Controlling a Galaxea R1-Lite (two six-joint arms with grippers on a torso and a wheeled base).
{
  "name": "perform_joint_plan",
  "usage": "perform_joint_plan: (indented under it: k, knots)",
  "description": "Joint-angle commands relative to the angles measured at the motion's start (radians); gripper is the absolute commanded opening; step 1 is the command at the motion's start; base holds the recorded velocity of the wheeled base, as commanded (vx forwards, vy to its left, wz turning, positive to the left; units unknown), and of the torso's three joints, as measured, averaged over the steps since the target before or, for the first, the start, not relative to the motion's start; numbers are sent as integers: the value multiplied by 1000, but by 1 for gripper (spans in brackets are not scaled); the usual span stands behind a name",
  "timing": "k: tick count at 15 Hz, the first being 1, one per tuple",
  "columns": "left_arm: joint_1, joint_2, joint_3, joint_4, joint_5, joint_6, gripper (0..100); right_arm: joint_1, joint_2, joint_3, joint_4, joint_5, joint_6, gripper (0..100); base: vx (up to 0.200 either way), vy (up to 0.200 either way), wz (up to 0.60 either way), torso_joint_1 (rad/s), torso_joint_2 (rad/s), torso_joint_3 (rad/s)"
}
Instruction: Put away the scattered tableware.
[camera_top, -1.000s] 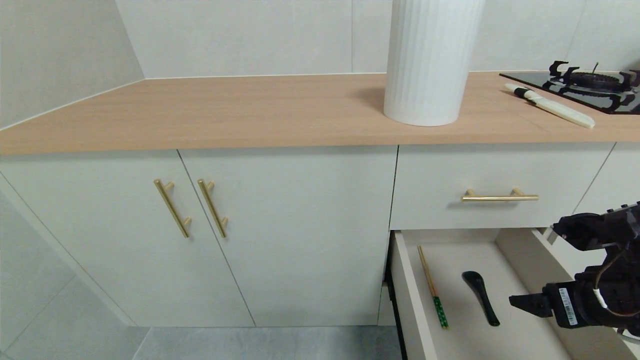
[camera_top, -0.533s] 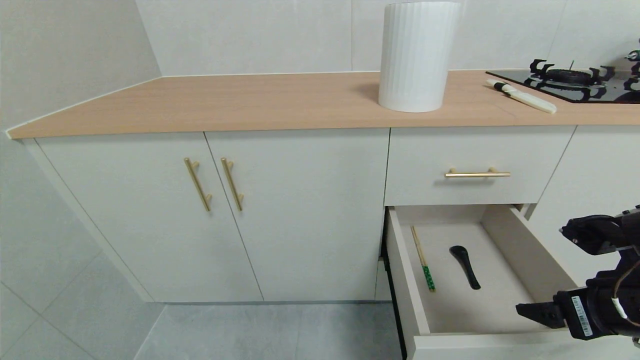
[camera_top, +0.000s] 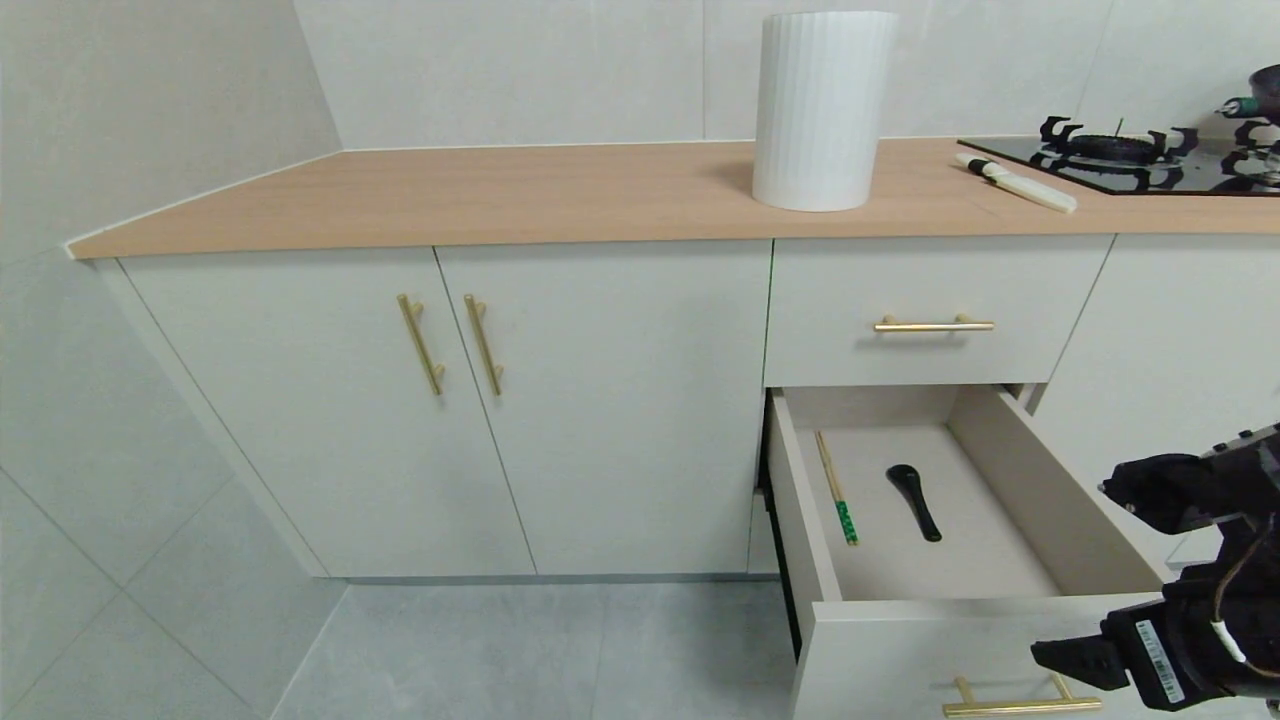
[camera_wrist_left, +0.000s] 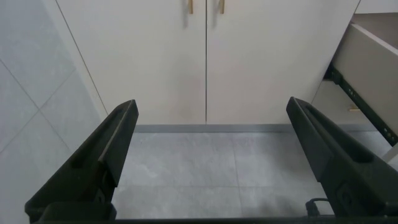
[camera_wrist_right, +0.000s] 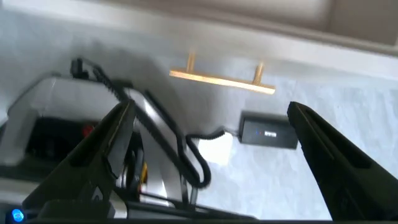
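The lower drawer (camera_top: 800, 500) stands pulled out at the right of the cabinet. Inside lie a pair of chopsticks (camera_top: 835, 490) with green ends and a black spoon (camera_top: 913, 500), side by side on the drawer floor. A cream-bladed knife (camera_top: 1015, 182) rests on the wooden counter near the stove. My right gripper (camera_top: 1110, 575) hangs open and empty by the drawer's front right corner. The drawer's gold handle (camera_wrist_right: 222, 79) sits beyond its fingers in the right wrist view. My left gripper (camera_wrist_left: 208, 162) is open and empty, low over the grey floor before the cabinet doors.
A tall white ribbed cylinder (camera_top: 820, 110) stands on the counter (camera_top: 450, 195). A black gas stove (camera_top: 1130, 160) is at the far right. The upper drawer (camera_top: 930, 310) and two cabinet doors (camera_top: 450, 400) are closed. Grey floor tiles (camera_top: 500, 650) lie in front.
The head view has pulled back and shifted, so the whole drawer and its front handle now show. The right gripper stays open near the drawer's right side.
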Motion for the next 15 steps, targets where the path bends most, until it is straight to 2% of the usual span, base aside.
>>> perform_joint_plan:
  k: [1,7,11,15]
  knots:
    - [0,0,0,0,2,0,100,6,104,-2,19,0,4,100,0,0,0,0,0,0]
    - [0,0,0,0,0,0,100,27,274,-6,10,-6,61,100,0,0,0,0,0,0]
    - [0,0,0,0,0,0,100,23,309,1,-101,-14,101,100,0,0,0,0,0,0]
    - [0,0,0,0,2,0,100,21,341,4,-170,-70,136,100,0,0,0,0,0,0]
